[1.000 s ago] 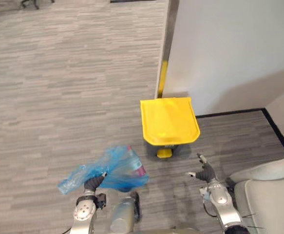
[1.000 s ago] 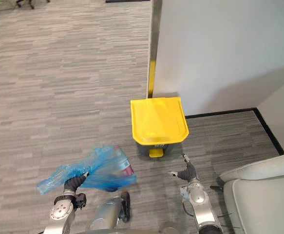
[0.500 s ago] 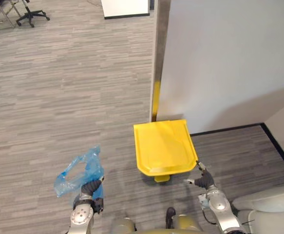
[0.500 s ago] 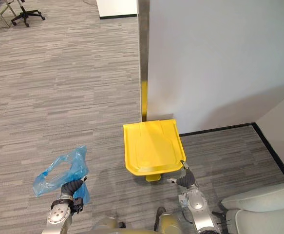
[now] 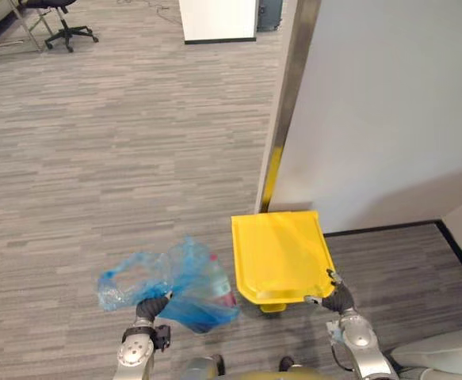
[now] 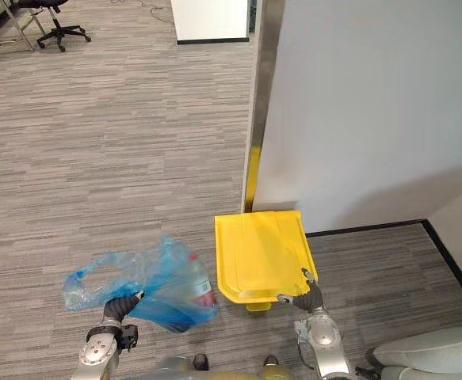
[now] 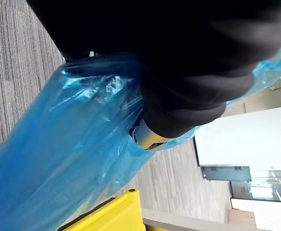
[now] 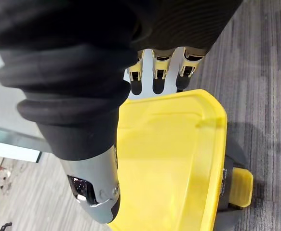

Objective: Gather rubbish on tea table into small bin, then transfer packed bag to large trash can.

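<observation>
The left hand has its fingers closed on the bunched neck of the blue bag. In its wrist view the dark cover and the plastic hide nearly all of them. The bag billows up and ahead of that hand, off the floor, with a bottle dimly visible inside. The right hand is spread, its fingers straight over the near corner of the yellow-lidded trash can. Whether they touch the lid is unclear. The can's pedal juts out beneath the lid, beside that hand.

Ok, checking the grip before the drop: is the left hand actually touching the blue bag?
Touching. In the left eye view the left hand curls round the bunched neck of the blue bag.
</observation>
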`<state>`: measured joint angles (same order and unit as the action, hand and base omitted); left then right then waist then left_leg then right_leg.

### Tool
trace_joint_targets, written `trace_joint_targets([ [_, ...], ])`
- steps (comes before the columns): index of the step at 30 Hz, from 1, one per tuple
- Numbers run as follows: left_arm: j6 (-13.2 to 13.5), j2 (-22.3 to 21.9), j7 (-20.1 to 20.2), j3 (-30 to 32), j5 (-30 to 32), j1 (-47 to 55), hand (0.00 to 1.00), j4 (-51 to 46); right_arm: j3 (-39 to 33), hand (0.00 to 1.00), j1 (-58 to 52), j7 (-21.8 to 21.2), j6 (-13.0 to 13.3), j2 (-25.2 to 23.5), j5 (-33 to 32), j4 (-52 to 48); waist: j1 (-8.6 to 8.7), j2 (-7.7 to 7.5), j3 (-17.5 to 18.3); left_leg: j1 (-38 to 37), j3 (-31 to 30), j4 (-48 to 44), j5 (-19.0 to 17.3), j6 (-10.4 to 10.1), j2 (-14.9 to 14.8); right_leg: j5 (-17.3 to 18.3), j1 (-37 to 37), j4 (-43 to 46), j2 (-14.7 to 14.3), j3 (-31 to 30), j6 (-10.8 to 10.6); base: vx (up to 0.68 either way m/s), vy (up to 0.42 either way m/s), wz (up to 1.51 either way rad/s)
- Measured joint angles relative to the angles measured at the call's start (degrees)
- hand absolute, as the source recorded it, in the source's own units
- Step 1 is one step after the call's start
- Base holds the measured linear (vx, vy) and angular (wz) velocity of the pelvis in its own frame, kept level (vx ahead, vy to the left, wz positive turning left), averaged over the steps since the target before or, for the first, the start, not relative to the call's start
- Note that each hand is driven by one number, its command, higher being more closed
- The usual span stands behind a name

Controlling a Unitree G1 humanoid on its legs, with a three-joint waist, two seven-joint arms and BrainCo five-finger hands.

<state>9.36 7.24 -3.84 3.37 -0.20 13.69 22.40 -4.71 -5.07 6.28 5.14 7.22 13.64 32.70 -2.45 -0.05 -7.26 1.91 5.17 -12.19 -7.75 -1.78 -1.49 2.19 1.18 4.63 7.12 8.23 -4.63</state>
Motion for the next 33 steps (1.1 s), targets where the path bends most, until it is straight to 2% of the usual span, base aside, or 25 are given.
trace_joint_targets([
  [5, -0.03, -0.02, 0.01, -0.05, 0.02, 0.15, 1.00, 0.23, -1.71, 0.00, -0.15, 0.18, -0.30, -0.08, -0.18, 0.16, 0.23, 0.18, -0.26, 1.72, -0.37, -0.34, -0.73, 1.12, -0.67, 0.81, -2.30, 1.67, -0.53, 0.90, -0.48, -0.13, -0.025, 0.01],
  [6, -0.05, -0.01, 0.02, -0.05, 0.01, 0.20, 1.00, 0.22, -2.33, 0.00, -0.15, 0.32, -0.42, 0.04, -0.25, 0.16, 0.37, 0.10, -0.36, 2.83, -0.33, -1.53, -1.74, 1.62, -0.65, 2.78, -3.98, 4.49, -0.17, 0.93, -0.78, -0.16, -0.011, 0.06],
  [7, -0.06, 0.10, 0.02, -0.05, 0.01, 0.27, 1.00, 0.07, -2.49, 0.00, -0.21, 0.49, -0.69, 0.02, -0.54, 0.16, 0.51, -0.81, -1.00, 4.07, -0.16, -3.67, -3.05, 1.93, -0.41, 5.08, -5.63, 8.53, 0.63, 0.83, -1.17, -0.13, 0.000, 0.10],
  [10, -0.14, 1.43, -0.05, -0.06, 0.02, 0.49, 1.00, -0.15, -2.48, 0.00, -0.43, 1.06, -0.92, -0.25, -0.83, 0.06, 0.51, -1.73, -2.34, 4.55, -0.54, -8.44, -6.24, 2.70, -0.26, 8.23, -6.58, 15.24, 2.36, 1.28, -1.50, -0.03, 0.021, 0.14],
  [11, -0.41, 2.48, -0.14, -0.04, 0.03, 0.81, 1.00, -1.51, -2.93, 0.00, -0.53, 1.11, -1.12, -1.04, -0.96, -0.45, 0.68, -2.63, -3.42, 3.13, -1.41, -9.15, -7.33, 3.54, 0.44, 8.13, -8.16, 21.68, 4.10, 2.26, -2.12, 0.03, -0.004, 0.06],
  [12, -0.38, 2.51, -0.38, -0.07, 0.01, 0.66, 1.00, -2.65, -3.50, 0.00, 0.09, 1.15, -1.11, -1.36, -1.76, -0.78, 0.54, -1.64, -5.47, 2.91, -1.51, -11.70, -8.29, 4.61, -0.65, 7.59, -13.94, 32.35, 4.28, 2.70, -1.16, 0.00, 0.000, 0.00],
  [14, -0.45, 3.17, -1.26, -0.11, -0.02, -0.06, 1.00, -2.63, -3.68, 0.00, 0.13, 1.11, -1.25, -1.56, -2.11, -1.63, -0.09, -0.08, -7.10, 2.24, -0.87, -15.80, -11.31, 4.52, -3.14, 8.89, -17.78, 29.23, 2.12, 2.59, -0.78, 0.06, 0.051, -0.30],
  [15, -0.45, 4.57, -1.48, -0.04, -0.04, -1.03, 1.00, -2.52, -3.60, 0.00, 0.09, 1.14, -1.30, -1.97, -2.26, -2.13, -0.02, -1.45, -7.96, 1.19, -0.07, -16.83, -12.65, 4.52, -2.93, 6.35, -19.42, 19.79, 1.33, 2.99, -2.46, 0.07, 0.034, -0.21],
  [17, -0.45, 5.43, -1.75, 0.22, -0.09, -3.54, 1.00, -2.25, -3.73, 0.00, -0.50, 1.28, -1.60, -1.20, -2.48, -2.13, 0.79, -3.26, -8.34, 1.15, -0.84, -18.46, -14.35, 4.49, -1.71, 2.86, -19.40, 12.48, 1.64, 3.74, -3.01, 0.09, -0.074, 0.25],
  [18, -0.40, 5.31, -1.95, 0.24, -0.11, -4.25, 1.00, -2.22, -3.73, 0.00, -0.57, 1.25, -1.69, -0.60, -2.59, -2.09, 0.81, -3.65, -8.51, 0.92, -1.22, -18.98, -15.13, 4.27, -1.21, 2.30, -19.38, 11.38, 1.51, 3.19, -3.04, 0.19, -0.131, 0.34],
  [19, -0.41, 4.22, -2.51, 0.18, -0.12, -5.49, 1.00, -1.78, -3.95, 0.00, -0.37, 1.25, -1.75, 0.89, -2.75, -2.12, 1.16, -2.55, -9.02, 0.78, -2.52, -19.87, -16.42, 3.89, -1.54, 0.78, -19.16, 11.53, 0.88, 2.11, -3.43, 0.24, -0.099, 0.12],
  [20, -0.31, 3.66, -2.72, 0.00, -0.11, -6.57, 1.00, -1.71, -4.67, 0.00, -0.43, 1.26, -1.73, 2.03, -2.89, -2.22, 1.27, -1.73, -9.32, 0.71, -4.07, -19.57, -16.86, 3.50, -1.86, 1.42, -18.85, 12.24, -0.62, 0.53, -4.20, 0.30, -0.116, 0.34],
  [21, -0.35, 4.11, -2.66, -0.40, -0.11, -8.11, 1.00, -1.49, -6.67, 0.00, -0.47, 1.26, -1.68, 2.17, -3.15, -2.24, 1.63, -0.73, -10.18, 0.88, -6.57, -19.19, -17.15, 2.49, -1.96, 2.77, -19.42, 14.41, -2.99, -3.70, -4.05, 0.25, -0.103, 0.52],
  [22, -0.39, 4.31, -2.64, -0.75, -0.09, -8.62, 1.00, -1.32, -7.91, 0.00, -0.95, 1.26, -1.76, 2.15, -3.49, -2.22, 2.01, -0.48, -10.36, 0.83, -8.14, -18.99, -17.31, 2.18, -1.79, 4.00, -19.81, 16.31, -4.09, -5.60, -3.19, 0.26, -0.156, 0.92],
  [23, -0.38, 4.17, -2.72, -1.11, -0.10, -9.91, 1.00, -1.40, -9.83, 0.00, -2.76, 1.27, -2.12, 2.00, -4.30, -2.28, 2.35, -0.26, -10.40, 0.48, -10.53, -18.55, -17.58, 1.66, -1.63, 6.72, -20.53, 20.05, -4.96, -6.86, -1.34, 0.22, -0.148, 1.16],
  [24, -0.33, 4.17, -2.76, -1.49, -0.10, -10.36, 1.00, -1.59, -11.32, 0.00, -4.43, 1.30, -2.71, 1.65, -4.80, -2.44, 2.99, -0.39, -10.30, 0.09, -12.94, -18.45, -17.97, 0.93, -1.57, 8.78, -20.70, 23.32, -4.89, -6.37, -1.12, 0.39, -0.243, 1.32],
  [25, -0.33, 3.78, -2.79, -1.77, -0.09, -10.32, 1.00, -1.66, -12.37, 0.00, -5.64, 1.30, -3.11, 1.45, -5.25, -2.82, 3.20, 0.08, -9.96, 0.24, -14.10, -19.49, -18.32, -0.15, -2.88, 11.40, -20.73, 26.17, -4.49, -3.44, -0.33, 0.34, -0.213, 1.09],
  [26, -0.34, 3.57, -2.78, -1.99, -0.13, -10.31, 1.00, -1.71, -12.75, 0.00, -5.70, 1.36, -3.15, 0.78, -5.49, -2.85, 3.15, 0.41, -9.73, 1.35, -14.14, -20.94, -18.09, -0.86, -4.11, 13.02, -20.93, 27.79, -4.70, -1.74, 0.25, 0.38, -0.256, 0.85],
  [27, -0.37, 3.40, -2.70, -3.16, -0.16, -10.40, 1.00, -1.78, -12.65, 0.00, -4.74, 1.40, -3.15, -0.41, -7.12, -3.64, 3.18, 0.38, -9.66, 3.15, -13.05, -22.47, -17.08, -2.62, -5.65, 14.50, -21.07, 28.71, -4.99, -0.06, 1.19, 0.24, -0.194, 0.54],
  [31, -0.25, 1.69, -2.58, -3.85, -0.16, -10.38, 1.00, -2.42, -10.91, 0.00, -1.62, 1.28, -2.70, -2.47, -9.00, -5.41, 2.99, 0.52, -9.63, 4.09, -11.61, -21.25, -16.22, -3.78, -7.77, 15.17, -21.19, 28.12, -5.93, 1.50, 2.18, 0.13, -0.139, 0.24],
  [33, -0.15, 1.65, -2.53, -3.85, -0.16, -10.22, 1.00, -2.35, -5.51, 0.00, 0.01, 1.10, -2.19, -2.37, -8.97, -5.43, 2.96, 0.70, -9.57, 4.94, -12.61, -19.17, -16.22, -3.86, -8.34, 14.98, -21.94, 27.52, -6.14, 2.73, 2.43, -0.03, -0.073, 0.25],
])
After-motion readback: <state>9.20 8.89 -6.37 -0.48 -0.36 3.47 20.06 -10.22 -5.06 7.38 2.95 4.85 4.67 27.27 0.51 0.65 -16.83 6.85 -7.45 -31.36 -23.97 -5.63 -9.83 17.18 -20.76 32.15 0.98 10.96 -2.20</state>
